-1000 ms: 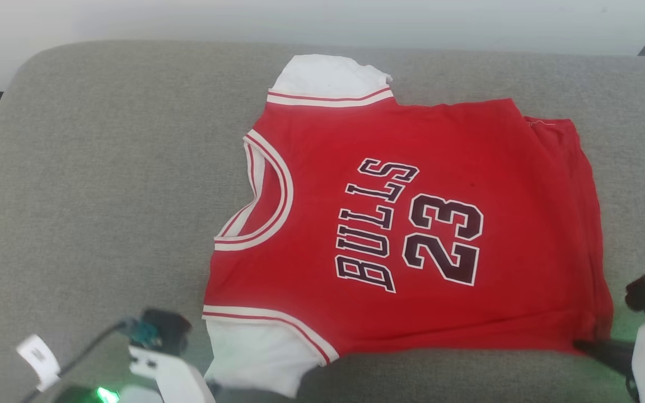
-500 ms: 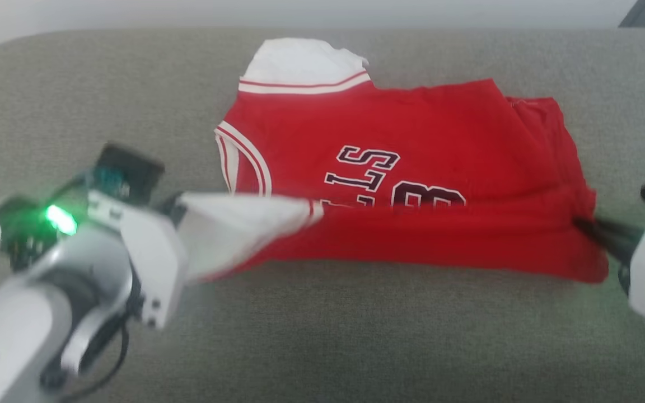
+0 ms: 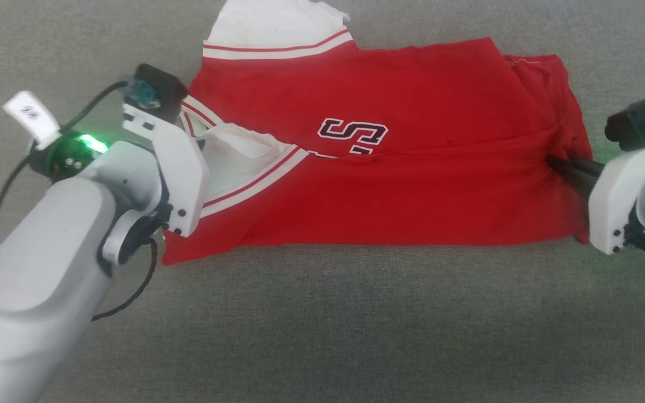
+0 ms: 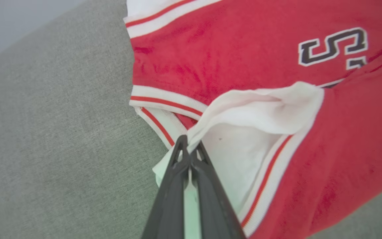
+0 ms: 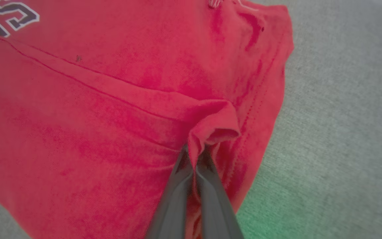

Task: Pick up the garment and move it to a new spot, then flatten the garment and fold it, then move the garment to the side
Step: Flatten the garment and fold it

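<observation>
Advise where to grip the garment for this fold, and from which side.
Take the garment at both ends of its folded-over edge: white sleeve panel from the left, red hem corner from the right. Both are loose, thin edges that pinch easily; the left gripper and right gripper hold there, shut.

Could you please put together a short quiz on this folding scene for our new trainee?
1. True or false: the left gripper is shut on a white part of the garment.
2. What does the right gripper pinch? A) a red edge of the garment; B) a white sleeve; C) the striped neckline.
3. In the head view, which printed letter shows whole on the garment?
Key: 1 true; 2 A; 3 S.
</observation>
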Controlling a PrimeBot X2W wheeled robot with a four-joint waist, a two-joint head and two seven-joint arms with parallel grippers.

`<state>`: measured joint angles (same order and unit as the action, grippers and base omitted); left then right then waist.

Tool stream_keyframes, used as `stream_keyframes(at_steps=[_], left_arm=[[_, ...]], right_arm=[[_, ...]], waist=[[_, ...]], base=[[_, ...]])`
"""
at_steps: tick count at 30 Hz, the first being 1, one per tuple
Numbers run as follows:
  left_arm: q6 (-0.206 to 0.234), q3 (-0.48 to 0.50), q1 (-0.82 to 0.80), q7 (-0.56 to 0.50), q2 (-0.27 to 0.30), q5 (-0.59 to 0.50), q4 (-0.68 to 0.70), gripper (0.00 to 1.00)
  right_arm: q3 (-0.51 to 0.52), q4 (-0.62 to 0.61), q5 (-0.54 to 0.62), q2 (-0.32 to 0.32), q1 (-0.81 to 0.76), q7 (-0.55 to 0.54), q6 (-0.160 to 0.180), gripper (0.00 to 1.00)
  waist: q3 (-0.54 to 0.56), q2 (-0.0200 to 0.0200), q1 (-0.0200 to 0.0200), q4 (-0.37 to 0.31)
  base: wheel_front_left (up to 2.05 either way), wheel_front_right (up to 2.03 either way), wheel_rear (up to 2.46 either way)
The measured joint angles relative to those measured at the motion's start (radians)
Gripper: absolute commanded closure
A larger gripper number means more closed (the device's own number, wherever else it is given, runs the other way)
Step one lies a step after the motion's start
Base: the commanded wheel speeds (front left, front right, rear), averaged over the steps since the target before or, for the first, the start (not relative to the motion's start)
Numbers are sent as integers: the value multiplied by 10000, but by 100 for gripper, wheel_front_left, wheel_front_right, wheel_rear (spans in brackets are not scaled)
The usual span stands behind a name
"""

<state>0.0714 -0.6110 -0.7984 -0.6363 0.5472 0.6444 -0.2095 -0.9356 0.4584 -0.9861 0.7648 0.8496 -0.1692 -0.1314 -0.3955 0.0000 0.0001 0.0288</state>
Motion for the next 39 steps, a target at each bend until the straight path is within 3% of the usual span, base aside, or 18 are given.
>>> stream_keyframes(at_steps=[2, 6, 7, 8, 9, 10, 14, 24, 27, 33, 39], left_arm=[[-138, -31, -154, 136, -274, 67, -717, 95], [-359, -31, -431, 366, -736, 318, -1870, 66], [-431, -38, -496, 403, -788, 324, -2050, 53], [-518, -36, -556, 422, -821, 357, -2176, 24], [-516, 23, -597, 472, -863, 453, -2270, 0], [-508, 46, -646, 489, -871, 470, -2343, 0], [-382, 180, -670, 435, -767, 523, -2205, 0], [1097, 357, 698, -1133, 111, 955, 433, 0], [1467, 359, 1060, -1484, 263, 1001, 1089, 0], [2596, 374, 2089, -2518, 784, 1133, 2288, 0], [3200, 439, 2662, -2777, 1022, 1187, 2548, 0]], right_arm=[[-174, 222, -33, -151, 188, -79, 0, 100], [-408, 656, -100, -378, 490, -176, 0, 100], [-466, 706, -115, -405, 560, -186, -2, 86], [-491, 750, -176, -418, 592, -134, -2, 66], [-550, 792, -173, -416, 610, -44, -2, 14], [-604, 786, -174, -403, 616, 21, 0, 0], [-479, 761, -359, -257, 607, 610, 0, 0], [1191, 930, 123, -27, 43, 3605, 0, 0], [1735, 1001, 418, -82, -122, 3969, 0, 0], [4011, 920, 1521, -571, -973, 4274, 0, 0], [6366, -180, 3024, -1434, -2529, 4299, 6, 0]], waist=[[-61, 0, -1, -15], [-49, 0, -1, -14], [-26, 0, -1, -11], [6, 0, -1, -4], [43, 0, -1, 7], [87, 0, -1, 21], [299, 0, -1, 99], [825, 0, -1, 197], [875, 0, 0, 158], [956, 0, -1, -82], [918, 0, -1, -401]], base=[[0, 0, 0], [0, 0, 0], [0, 0, 0], [0, 0, 0], [0, 0, 0], [0, 0, 0], [0, 0, 0], [0, 0, 0], [0, 0, 0], [0, 0, 0], [0, 0, 0]])
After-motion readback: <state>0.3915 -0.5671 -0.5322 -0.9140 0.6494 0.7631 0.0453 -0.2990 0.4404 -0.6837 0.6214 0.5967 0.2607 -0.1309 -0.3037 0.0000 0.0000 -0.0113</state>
